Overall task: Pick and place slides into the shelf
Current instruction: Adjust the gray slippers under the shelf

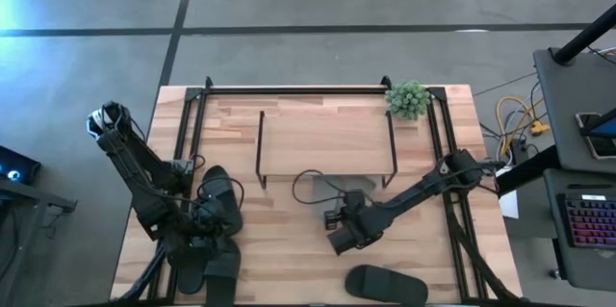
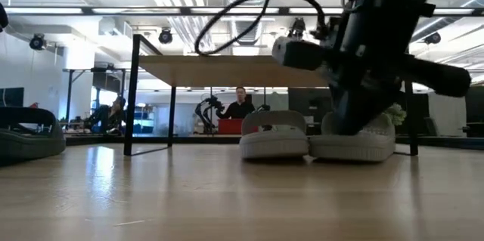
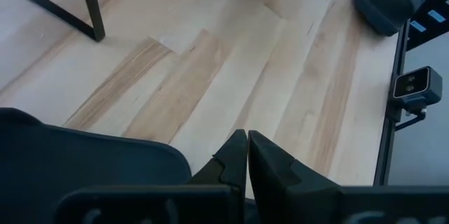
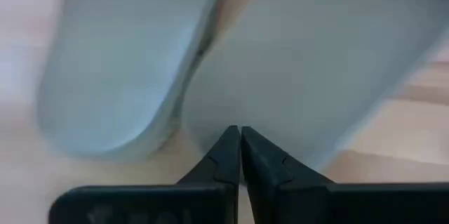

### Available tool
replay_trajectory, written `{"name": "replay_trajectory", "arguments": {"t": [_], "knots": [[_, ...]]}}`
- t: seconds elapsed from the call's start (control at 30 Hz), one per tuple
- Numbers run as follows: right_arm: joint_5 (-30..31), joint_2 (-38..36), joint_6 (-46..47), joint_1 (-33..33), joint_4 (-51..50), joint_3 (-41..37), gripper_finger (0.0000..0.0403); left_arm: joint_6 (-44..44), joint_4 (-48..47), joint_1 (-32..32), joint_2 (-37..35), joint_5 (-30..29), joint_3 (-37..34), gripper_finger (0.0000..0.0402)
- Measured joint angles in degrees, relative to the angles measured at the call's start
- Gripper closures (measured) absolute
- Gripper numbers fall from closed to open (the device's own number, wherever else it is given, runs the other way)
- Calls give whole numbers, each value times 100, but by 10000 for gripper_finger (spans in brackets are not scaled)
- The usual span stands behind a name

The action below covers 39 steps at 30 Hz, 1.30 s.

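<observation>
L side first: left gripper sits low over the pile of black slides at the worktop's near-left corner. Wrist view shows its fingers pressed tip to tip w/ nothing between; part of a black slide fills that view's corner just beside them.

Centre: the shelf stands mid-worktop toward the far edge. Under its board, per low view, two light grey slides lie side by side, touching, soles down. So the grey pair looks placed; black ones still out.

R side: right gripper is at the shelf's near edge, nosed up to the grey pair. Fingers shut, empty, tips over the heel of the right-hand grey slide. One more black slide lies alone near the front edge, right of centre.

Handling, as a guess: slides look like moulded foam, light, a bit springy, matte so not slippery, not fragile. Sole is too wide for the fingers; best hold prob. the strap, pinched through its arch, or a thin sidewall edge. Held by the strap the shoe will likely dangle heel-down, so allow for swing when sliding it under the low board.
</observation>
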Motion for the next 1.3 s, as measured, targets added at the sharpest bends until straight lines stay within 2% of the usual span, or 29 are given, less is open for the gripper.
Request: {"name": "replay_trajectory", "arguments": {"t": [0.13, 0.27, 0.33, 0.4, 0.47, 0.53, 0.67, 0.87, 0.97, 1.13, 1.3], "knots": [[544, 7, 509, 49, -357, 147, 394, -4, 8, 0, 2, 0, -2, 402], [732, -2, 1272, 309, -1714, 665, 394, -7, 77, 0, 1, 0, -2, 402], [546, -2, 1514, 476, -2264, 785, 394, -7, 150, 0, 2, 2, -2, 402], [-164, -2, 1631, 588, -2443, 773, 394, -7, 173, 0, 2, 0, -2, 402], [-875, -2, 1642, 687, -2409, 668, 394, -7, 173, 0, 0, 0, -2, 402], [-1022, -2, 1666, 812, -2096, 528, 394, -7, 173, 0, 2, 0, -2, 402], [-680, 0, 1698, 891, -1479, 410, 394, 30, 173, 0, 0, 0, -4, 402], [229, -2, 1368, 710, -1077, 482, 389, 35, 169, 9, 2, -5, -12, 402], [216, -2, 1047, 529, -1015, 437, 381, 35, 171, 7, 2, -5, -13, 402], [85, 107, 336, 221, -296, 147, 381, 35, 174, 7, 1, -7, -13, 402], [117, 292, 227, 119, -191, 117, 380, 31, 186, 7, 2, -7, -15, 402]]}}
